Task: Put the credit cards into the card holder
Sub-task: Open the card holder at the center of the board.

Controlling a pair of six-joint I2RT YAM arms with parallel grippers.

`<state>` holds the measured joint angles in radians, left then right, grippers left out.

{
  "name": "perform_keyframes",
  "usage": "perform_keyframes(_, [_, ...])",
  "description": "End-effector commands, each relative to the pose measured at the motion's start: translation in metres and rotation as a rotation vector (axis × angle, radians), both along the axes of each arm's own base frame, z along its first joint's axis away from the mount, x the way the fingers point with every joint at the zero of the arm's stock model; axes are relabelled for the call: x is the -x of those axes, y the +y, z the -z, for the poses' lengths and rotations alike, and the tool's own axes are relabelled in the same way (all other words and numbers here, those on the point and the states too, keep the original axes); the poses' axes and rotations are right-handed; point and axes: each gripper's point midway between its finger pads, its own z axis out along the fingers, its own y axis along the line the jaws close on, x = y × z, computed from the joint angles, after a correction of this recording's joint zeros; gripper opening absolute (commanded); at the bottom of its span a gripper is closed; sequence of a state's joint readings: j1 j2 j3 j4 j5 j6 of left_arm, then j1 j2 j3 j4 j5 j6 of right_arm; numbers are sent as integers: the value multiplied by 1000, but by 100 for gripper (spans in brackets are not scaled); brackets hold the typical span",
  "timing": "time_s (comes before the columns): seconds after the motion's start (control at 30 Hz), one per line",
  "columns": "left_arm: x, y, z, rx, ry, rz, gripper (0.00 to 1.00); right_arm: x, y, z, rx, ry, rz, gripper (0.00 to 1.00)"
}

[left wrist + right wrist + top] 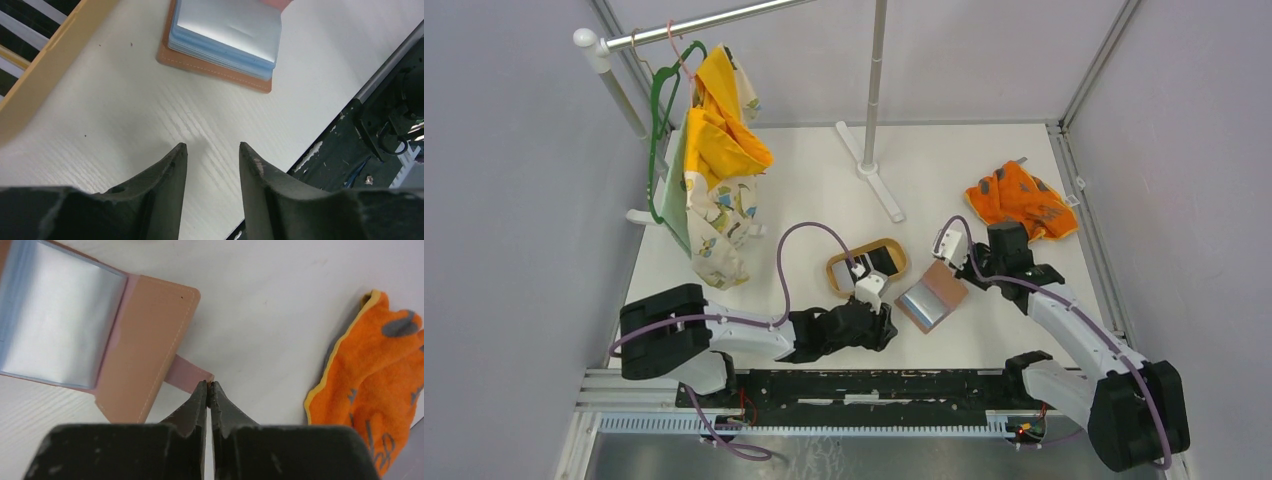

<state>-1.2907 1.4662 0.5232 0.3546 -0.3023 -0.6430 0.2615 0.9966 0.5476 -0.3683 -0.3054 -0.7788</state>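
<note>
The card holder [931, 295] lies open on the table, reddish-brown cover down and blue-grey pockets up. It shows in the left wrist view [215, 72] and the right wrist view [145, 345]. My right gripper [209, 385] is shut on the tip of its strap tab [186, 374], at the holder's right side [972, 268]. My left gripper [212, 150] is open and empty, low over the bare table just left of the holder [889, 325]. Black and white credit cards [881, 261] lie in the oval wooden tray [839, 272].
The tray's rim [45, 65] is close behind the left gripper. An orange patterned cloth [1021, 198] [380, 375] lies at the back right. A clothes rack with hanging fabric [714, 170] stands at the back left. The black rail [874, 385] runs along the near edge.
</note>
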Motion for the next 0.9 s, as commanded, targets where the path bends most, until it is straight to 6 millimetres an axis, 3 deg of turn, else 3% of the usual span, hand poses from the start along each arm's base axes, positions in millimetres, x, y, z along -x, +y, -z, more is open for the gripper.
perform_keyframes(0.0, [-13,-27,-26,89,-24,26,45,-9,-34,21,140,41,161,10])
perform_keyframes(0.13, [-15,-33,-31,120,-10,38,37,-4,-46,39,191,132,206,22])
perform_keyframes(0.2, [-15,-33,-33,131,-8,35,36,-5,-48,37,183,137,225,30])
perform_keyframes(0.3, [-14,-32,-40,151,-10,35,36,-17,-54,16,146,69,271,44])
perform_keyframes(0.4, [-15,-31,-49,176,-19,35,36,-32,-52,-27,69,-63,281,53])
perform_keyframes(0.53, [-17,-33,-57,194,-34,36,36,-38,-20,-88,-77,-180,142,60])
perform_keyframes(0.6, [-19,-32,-58,197,-36,33,36,-21,18,-107,-192,-130,-72,60])
perform_keyframes(0.67, [-21,-32,-59,203,-38,27,35,5,53,-114,-330,-50,-272,59])
perform_keyframes(0.77, [-23,-31,-61,214,-40,20,34,40,85,-102,-496,99,-464,51])
perform_keyframes(0.87, [-24,-30,-60,215,-39,13,34,44,90,-54,-424,218,-424,39])
